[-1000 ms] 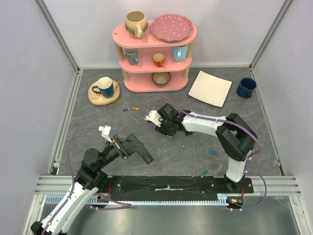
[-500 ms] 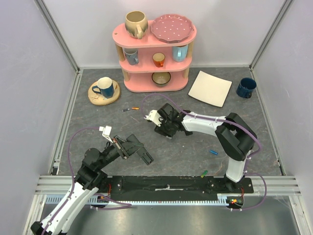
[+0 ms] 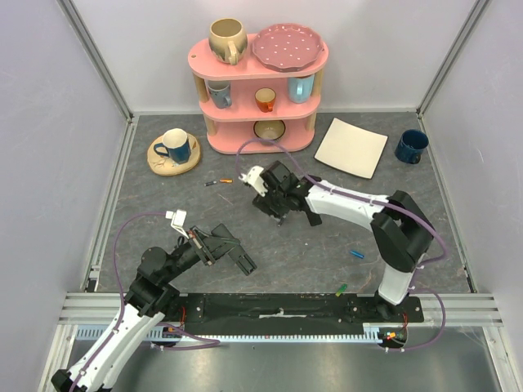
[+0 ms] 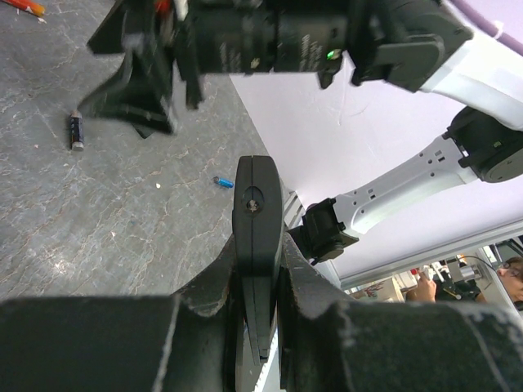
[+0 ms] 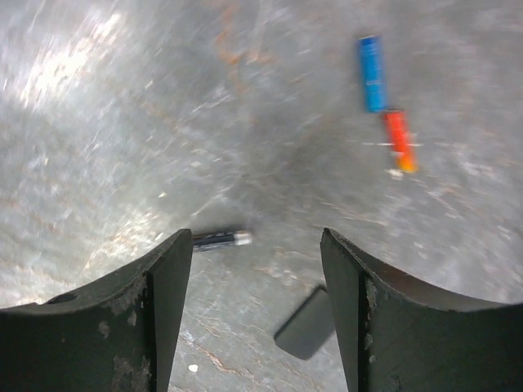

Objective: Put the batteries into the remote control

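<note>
On the grey mat [image 3: 163, 204], my left gripper [image 4: 257, 286] pinches the remote control [image 4: 255, 204] edge-up, my right gripper [image 5: 253, 310] hangs jaws spread over a dark battery [image 5: 221, 239] lying off-centre by one finger, so I'd centre and turn the wrist before closing.

You won't find any legible text here. Only candidate: faint white print on the body of the right gripper [image 4: 122, 110] (left wrist view, too blurred to read).
</note>
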Robot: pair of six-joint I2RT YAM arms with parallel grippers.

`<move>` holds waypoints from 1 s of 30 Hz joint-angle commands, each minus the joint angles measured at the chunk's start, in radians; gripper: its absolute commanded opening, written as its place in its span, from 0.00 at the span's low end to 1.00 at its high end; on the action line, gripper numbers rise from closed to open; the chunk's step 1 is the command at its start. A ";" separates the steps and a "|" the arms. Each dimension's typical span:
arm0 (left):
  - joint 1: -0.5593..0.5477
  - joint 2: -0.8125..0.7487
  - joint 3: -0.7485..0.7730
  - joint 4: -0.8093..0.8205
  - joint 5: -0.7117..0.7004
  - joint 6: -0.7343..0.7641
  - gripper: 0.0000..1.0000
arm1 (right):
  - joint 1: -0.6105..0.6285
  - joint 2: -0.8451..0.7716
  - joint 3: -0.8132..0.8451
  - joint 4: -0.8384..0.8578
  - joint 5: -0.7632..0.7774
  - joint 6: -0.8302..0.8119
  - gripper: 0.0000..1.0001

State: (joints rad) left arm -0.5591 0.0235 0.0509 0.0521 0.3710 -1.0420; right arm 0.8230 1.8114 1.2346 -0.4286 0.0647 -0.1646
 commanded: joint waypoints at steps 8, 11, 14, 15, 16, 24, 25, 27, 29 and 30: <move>-0.004 -0.007 -0.046 0.015 -0.020 0.000 0.02 | -0.211 -0.268 -0.151 0.215 -0.057 0.760 0.97; -0.005 0.000 -0.048 0.017 -0.026 -0.001 0.02 | -0.209 -0.345 -0.283 0.370 -0.082 0.896 0.98; -0.005 0.007 -0.049 0.020 -0.029 -0.007 0.02 | -0.185 -0.328 -0.261 0.282 0.008 1.011 0.98; -0.004 0.009 -0.049 0.020 -0.030 -0.009 0.02 | -0.171 -0.313 -0.241 0.245 0.047 1.025 0.94; -0.004 0.012 -0.049 0.022 -0.033 -0.009 0.02 | -0.138 -0.284 -0.222 0.214 0.079 1.034 0.90; -0.004 0.015 -0.051 0.019 -0.026 -0.010 0.02 | -0.055 -0.175 -0.169 0.067 0.253 1.208 0.75; -0.004 0.016 -0.051 0.018 -0.023 -0.010 0.02 | -0.042 -0.153 -0.158 0.060 0.260 1.214 0.73; -0.004 0.016 -0.051 0.018 -0.020 -0.007 0.02 | -0.028 -0.133 -0.147 0.034 0.279 1.231 0.68; -0.004 0.016 -0.049 0.014 -0.018 -0.003 0.02 | -0.018 -0.103 -0.135 0.028 0.279 1.234 0.65; -0.004 0.018 -0.051 0.014 -0.018 0.000 0.02 | -0.015 -0.092 -0.130 0.027 0.279 1.237 0.64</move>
State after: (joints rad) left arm -0.5591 0.0376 0.0509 0.0463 0.3447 -1.0424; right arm 0.7872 1.6833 1.0496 -0.3580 0.2832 0.9993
